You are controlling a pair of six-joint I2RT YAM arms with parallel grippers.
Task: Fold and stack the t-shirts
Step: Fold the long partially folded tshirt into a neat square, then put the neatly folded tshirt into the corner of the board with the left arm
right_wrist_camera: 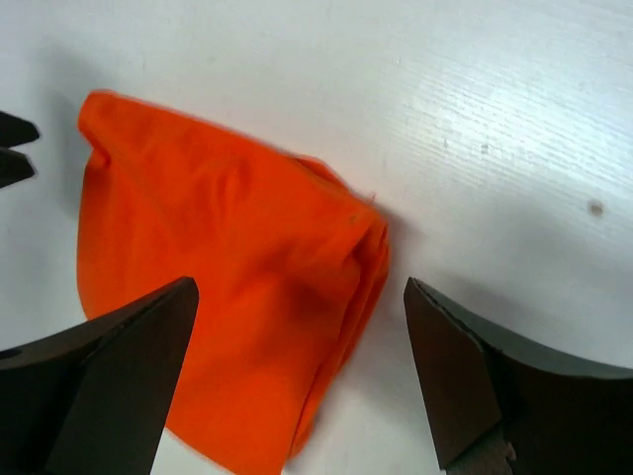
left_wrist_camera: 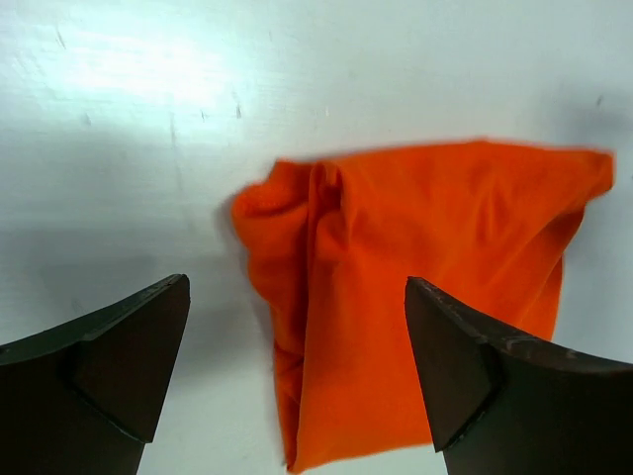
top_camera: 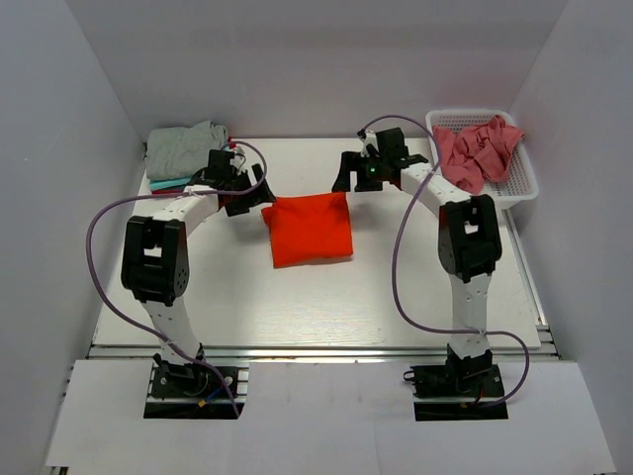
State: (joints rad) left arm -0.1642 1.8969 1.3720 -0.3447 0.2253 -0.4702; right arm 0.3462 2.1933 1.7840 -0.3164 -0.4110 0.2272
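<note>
An orange t-shirt lies folded into a rough rectangle on the white bench, about midway between the two arms. Its far edge is the straighter one, and the cloth bunches into a few creases at the far left corner.

The left claw stands wide and holds nothing. It hangs over the far left corner of the orange shirt, with one finger above bare bench and the other above the cloth. The right claw also stands wide and holds nothing, over the far right corner, where the folded layers show as a thick, rumpled edge. From above, the two claws face each other across the shirt's far edge.

In the back left corner of the bench a grey t-shirt sits on top of a teal t-shirt in a small pile, just behind the left arm's wrist. In the back right corner is a white mesh basket, and dusty pink t-shirts lie crumpled inside it, heaped above the rim.
</note>
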